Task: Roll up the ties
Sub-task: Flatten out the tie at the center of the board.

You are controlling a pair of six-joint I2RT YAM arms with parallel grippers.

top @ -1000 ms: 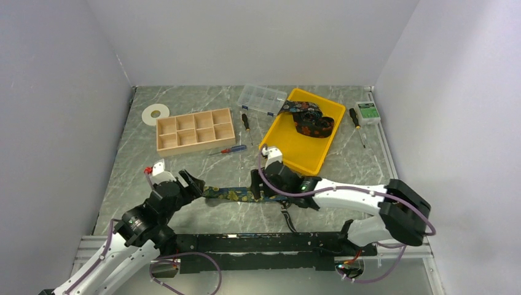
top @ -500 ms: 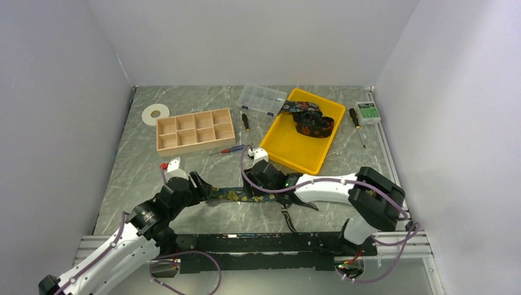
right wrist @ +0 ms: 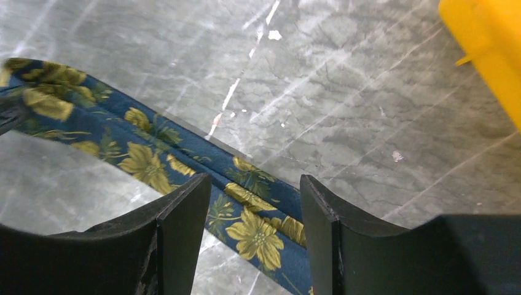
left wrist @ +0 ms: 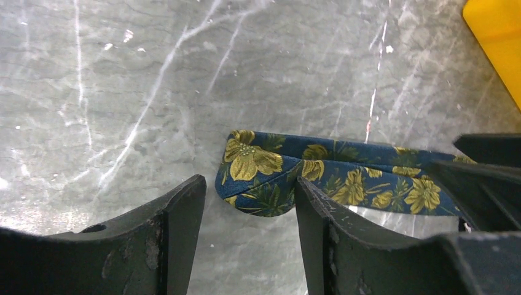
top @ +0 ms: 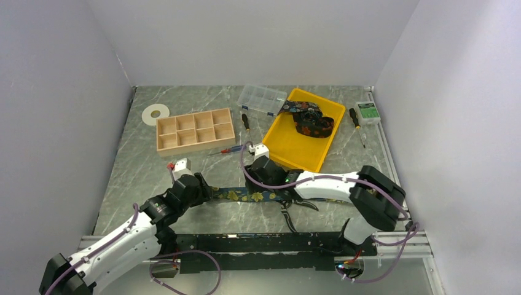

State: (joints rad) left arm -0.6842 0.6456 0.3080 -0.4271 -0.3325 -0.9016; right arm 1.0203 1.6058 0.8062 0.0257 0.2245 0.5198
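As left pincer (left wrist: 249, 187) advanced — astride tie (left wrist: 344, 178) end | right pincer (right wrist: 255, 184) likewise

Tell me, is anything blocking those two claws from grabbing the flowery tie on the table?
Nothing visible is. The left gripper straddles the tie at its folded end, and the right gripper straddles the strip farther along. Both stand open right over the fabric, with nothing lying on top of it.

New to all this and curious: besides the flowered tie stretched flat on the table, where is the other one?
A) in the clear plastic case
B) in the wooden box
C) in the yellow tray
C: the other tie lies bundled inside the yellow tray, at its far end.
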